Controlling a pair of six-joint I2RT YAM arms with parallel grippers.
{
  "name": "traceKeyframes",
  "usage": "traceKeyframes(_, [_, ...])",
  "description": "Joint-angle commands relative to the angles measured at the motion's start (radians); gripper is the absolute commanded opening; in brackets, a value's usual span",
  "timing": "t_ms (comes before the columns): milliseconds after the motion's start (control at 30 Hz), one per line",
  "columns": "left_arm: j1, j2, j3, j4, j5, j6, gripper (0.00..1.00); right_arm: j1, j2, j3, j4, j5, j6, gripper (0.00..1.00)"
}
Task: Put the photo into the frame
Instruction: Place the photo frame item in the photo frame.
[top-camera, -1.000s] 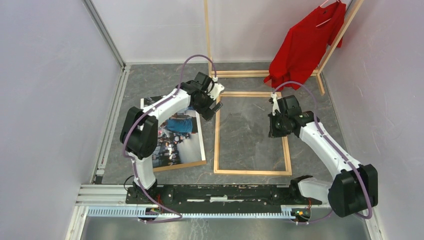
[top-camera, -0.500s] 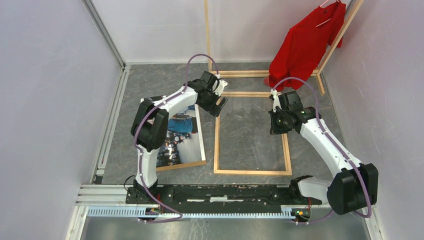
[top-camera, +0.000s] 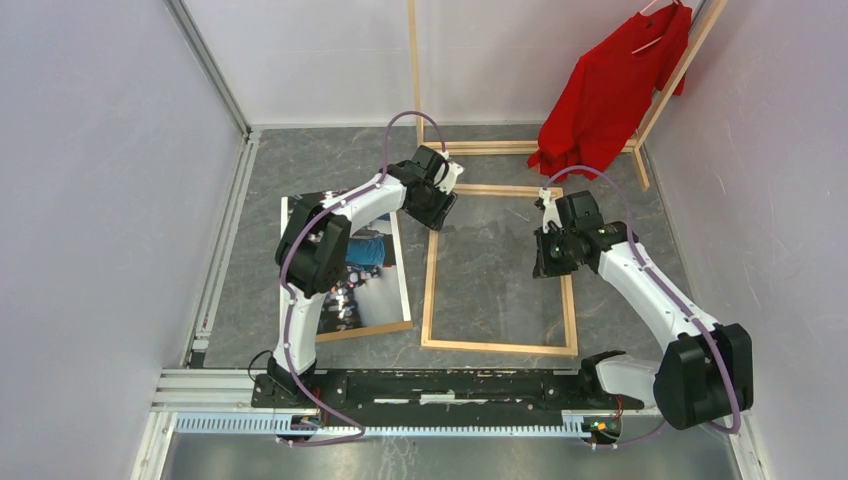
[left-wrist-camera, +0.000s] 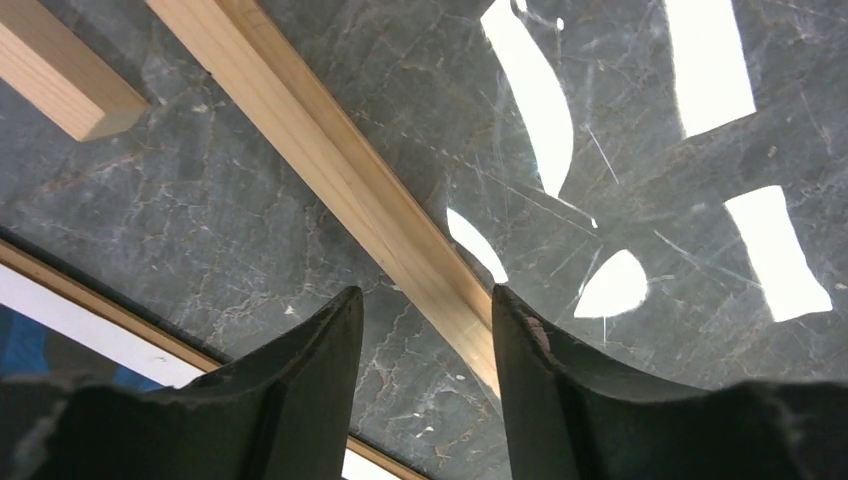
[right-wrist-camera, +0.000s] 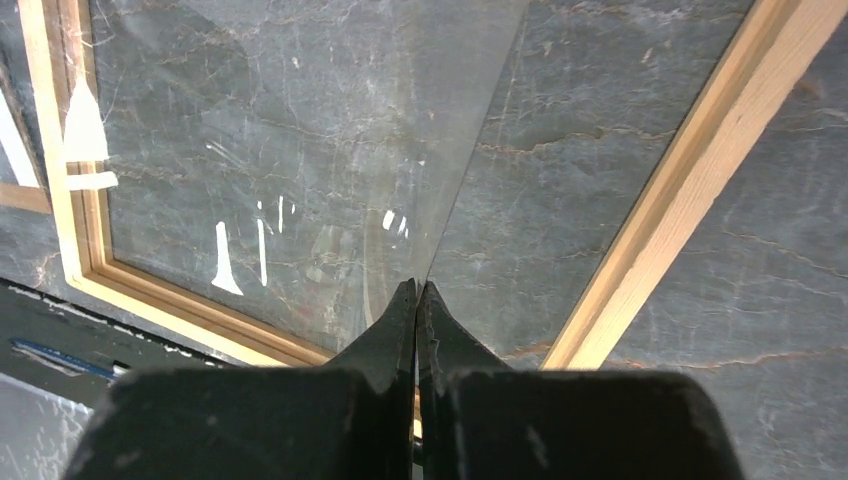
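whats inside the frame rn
Inside the frame there is only a clear pane over most of the opening, with the grey table showing through. The right gripper pinches the pane's edge. The right arm hides a patch near the right rail.

rack (top-camera: 490, 148) behind frame (top-camera: 500, 347), far-left floor (top-camera: 300, 165) seemingly open

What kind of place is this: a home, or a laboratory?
Probably a robot test cell in a laboratory: plain white partition walls enclose the grey stone-patterned table, two white robot arms are bolted to a black metal rail at its near edge, and a red shirt hangs on a wooden rack.
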Motion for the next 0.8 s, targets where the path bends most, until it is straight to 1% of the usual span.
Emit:
traceKeyframes(0, [0.004,0.026,0.041,0.008,-0.085,-0.013,0.55,0.000,-0.009,-0.039,0.049,-0.089,0.021,0.00])
traceKeyframes(167, [0.004,0.025,0.021,0.005,-0.155,0.023,0.49,0.008,0.007,-0.074,0.096,-0.161,0.049,0.00])
traceKeyframes(267, [0.006,0.020,0.020,0.005,-0.159,0.028,0.49,0.014,0.013,-0.078,0.115,-0.172,0.062,0.00])
traceKeyframes(367, [0.006,0.013,0.046,-0.015,-0.125,0.024,0.53,0.013,0.018,-0.057,0.110,-0.147,0.056,0.00])
traceKeyframes(467, [0.008,0.001,0.101,-0.060,-0.083,0.028,0.65,0.011,0.032,-0.034,0.090,-0.126,0.039,0.00])
traceKeyframes(600, [0.035,-0.050,0.126,-0.129,-0.035,0.067,0.80,0.010,0.051,-0.004,0.071,-0.119,0.011,0.00])
traceKeyframes(667, [0.049,-0.067,0.128,-0.169,-0.046,0.091,0.83,0.009,0.069,0.003,0.085,-0.146,0.017,0.00])
traceKeyframes(767, [0.078,-0.100,0.096,-0.169,-0.068,0.100,0.84,0.009,0.098,-0.008,0.129,-0.206,0.048,0.00])
